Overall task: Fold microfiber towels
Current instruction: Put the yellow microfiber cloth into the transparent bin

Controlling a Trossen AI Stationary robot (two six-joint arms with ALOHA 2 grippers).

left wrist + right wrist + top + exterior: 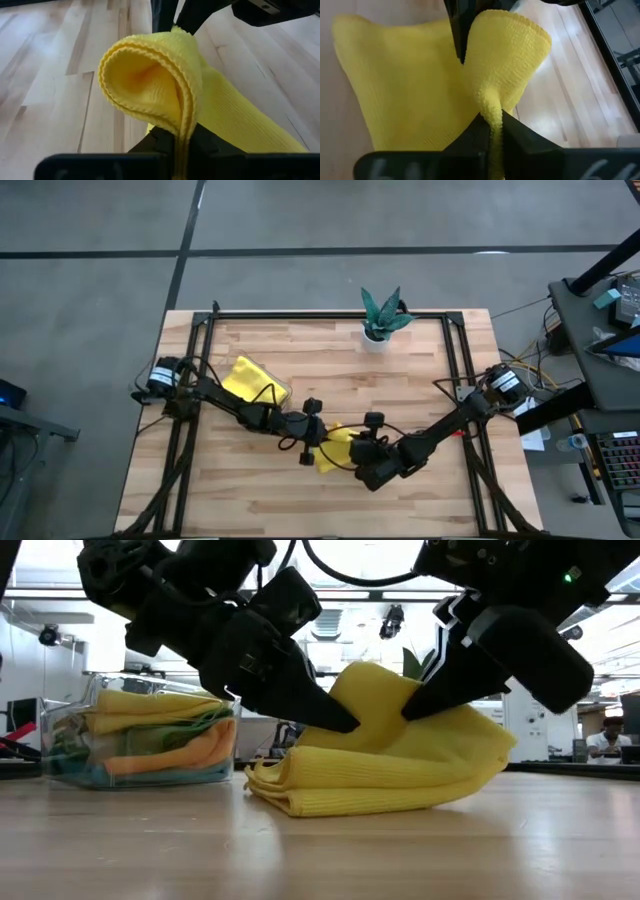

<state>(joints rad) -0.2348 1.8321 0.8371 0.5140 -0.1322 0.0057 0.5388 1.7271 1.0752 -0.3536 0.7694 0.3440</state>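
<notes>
A yellow microfiber towel [335, 448] lies mid-table in a loose, partly folded heap, its lower layers [380, 795] resting on the wood. Both grippers are shut on its raised upper part. My left gripper [350, 723] comes in from the table's left side and my right gripper [408, 712] from the right side, their tips close together. More folded towels, yellow on top with orange and green below, fill a clear tray [140, 735] at the left rear. My left gripper pinches a doubled-over hemmed edge [184, 131] of the yellow towel between its two fingers, at least two layers. The fingers slant down from the table's left. The cloth curls up in a slack loop beyond them; the rest lies on the table. My right gripper pinches a bunched ridge [492, 114] of the same towel between its two fingers, slanting down from the table's right. The cloth fans out slack beyond the fingers. How many layers are pinched, I cannot tell.
A small plant in a white pot [382, 315] stands at the far edge, mid-table. The clear tray [252, 380] sits left of centre, behind the left arm. Bare wood stretches along the near edge [320, 510] and at the right rear.
</notes>
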